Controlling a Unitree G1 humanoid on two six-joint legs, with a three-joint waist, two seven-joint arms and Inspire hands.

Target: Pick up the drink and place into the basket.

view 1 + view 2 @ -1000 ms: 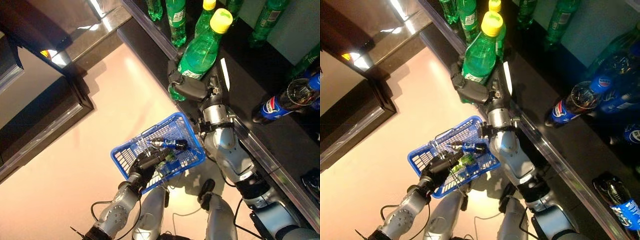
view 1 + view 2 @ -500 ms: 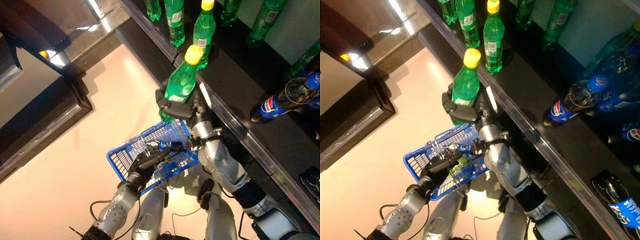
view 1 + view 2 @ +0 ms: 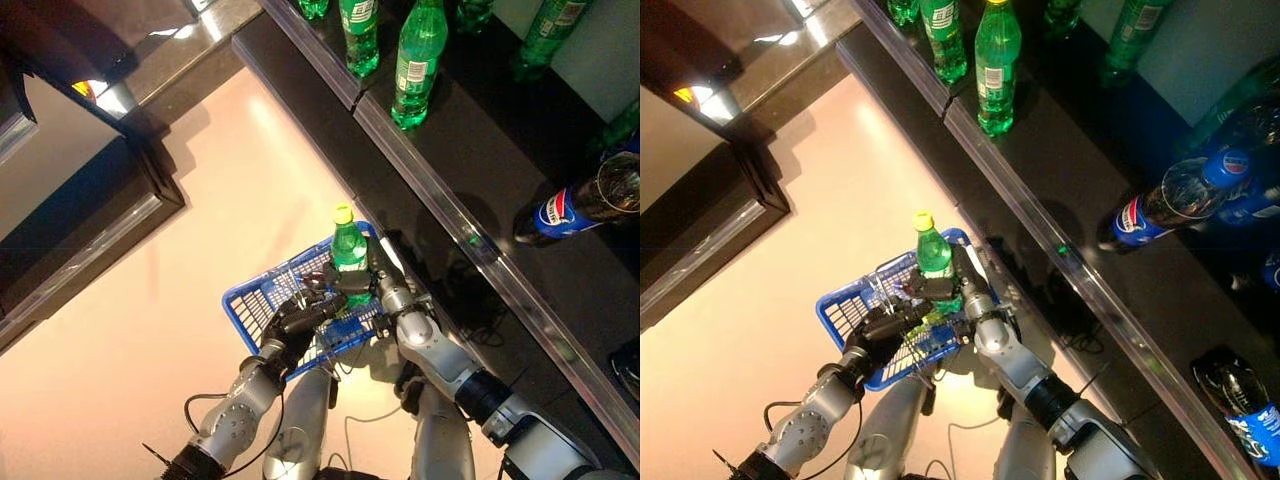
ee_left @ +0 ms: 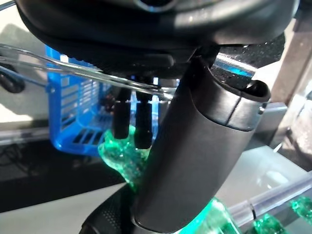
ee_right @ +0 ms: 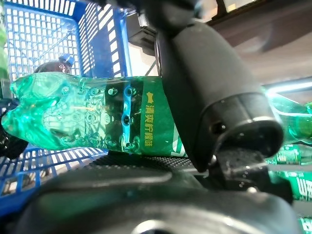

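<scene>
The robot's right hand (image 3: 362, 281) is curled round a green plastic drink bottle with a yellow cap (image 3: 348, 250), holding it upright over the far corner of a blue plastic mesh basket (image 3: 250, 301). The bottle's base sits at the level of the basket rim; whether it already rests inside is hard to tell from above. In the right wrist view the bottle (image 5: 92, 117) is clear green with a dimpled, lobed base and a green label bearing yellow print, clamped between the thumb and fingers. The left hand (image 3: 296, 322) is closed on the thin wire handle (image 4: 78, 68) of the basket, carrying it above a pale pink floor (image 3: 150, 330).

One basket, one held bottle. Inside the basket lies at least one small dark bottle with a blue cap (image 5: 62, 62); other contents are too obscured to count.

On the dark glossy shelf (image 3: 470, 160) beyond stand more drinks: a green bottle with a yellow cap (image 3: 415, 62) nearest the edge, a second green bottle (image 3: 360, 30) beside it, and further green ones cut off by the frame. A dark cola bottle with a blue label (image 3: 575, 205) stands upright further along, and more blue-labelled bottles (image 3: 1245, 405) show in the right eye view.
</scene>
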